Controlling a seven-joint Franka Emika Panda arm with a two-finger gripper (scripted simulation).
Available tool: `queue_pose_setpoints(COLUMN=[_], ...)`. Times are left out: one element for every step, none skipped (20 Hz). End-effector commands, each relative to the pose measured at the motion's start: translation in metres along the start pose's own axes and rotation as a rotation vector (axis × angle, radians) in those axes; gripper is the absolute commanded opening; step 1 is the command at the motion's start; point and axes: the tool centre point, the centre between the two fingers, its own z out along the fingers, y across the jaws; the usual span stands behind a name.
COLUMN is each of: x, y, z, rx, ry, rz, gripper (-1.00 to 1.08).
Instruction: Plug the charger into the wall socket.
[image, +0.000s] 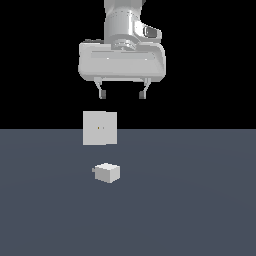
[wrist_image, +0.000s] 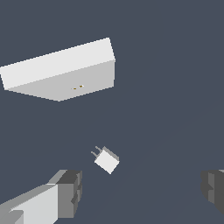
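The charger (image: 107, 173) lies on the flat grey floor (image: 200, 200), apart from the wall socket (image: 100, 128) and nearer the camera. Its prongs point toward the exterior view's left. My gripper (image: 122, 93) hangs high above both, fingers spread wide, holding and touching nothing. Both pieces are plain, matte, off-white: one boxy, one a flat upright square.

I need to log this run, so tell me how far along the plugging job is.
Nothing looks done yet. The charger lies on the floor in front of the wall socket, apart from it, prongs unplugged. In hand: nothing; the gripper hangs open and empty above both, and in the wrist view the charger shows between its spread fingers, far below. Left: descend, grasp the charger, line its prongs up with the socket's two holes, push in.
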Motion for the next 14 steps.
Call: queue_pose_setpoints(x=[0.0, 0.0, 0.0, 0.0, -0.001, -0.001, -0.002, -0.002, -0.003, -0.003, -0.004, -0.005, -0.006, -0.007], y=[0.0, 0.0, 0.0, 0.0, 0.0, -0.001, -0.001, -0.001, -0.002, -0.002, -0.003, -0.003, -0.004, -0.004], z=[0.0, 0.0, 0.0, 0.001, 0.001, 0.002, 0.002, 0.003, 0.004, 0.005, 0.007, 0.008, 0.01, 0.011], rx=[0.0, 0.0, 0.0, 0.001, 0.002, 0.003, 0.004, 0.006, 0.008, 0.01, 0.012, 0.015, 0.017, 0.02], ry=[0.0, 0.0, 0.001, 0.003, 0.004, 0.007, 0.01, 0.014, 0.018, 0.022, 0.027, 0.033, 0.039, 0.045], rz=[0.0, -0.001, -0.002, -0.005, -0.009, -0.015, -0.021, -0.028, -0.037, -0.047, -0.057, -0.069, -0.082, -0.095], gripper=[1.0, 1.0, 1.0, 1.0, 1.0, 1.0, 1.0, 1.0, 1.0, 1.0, 1.0, 1.0, 1.0, 1.0])
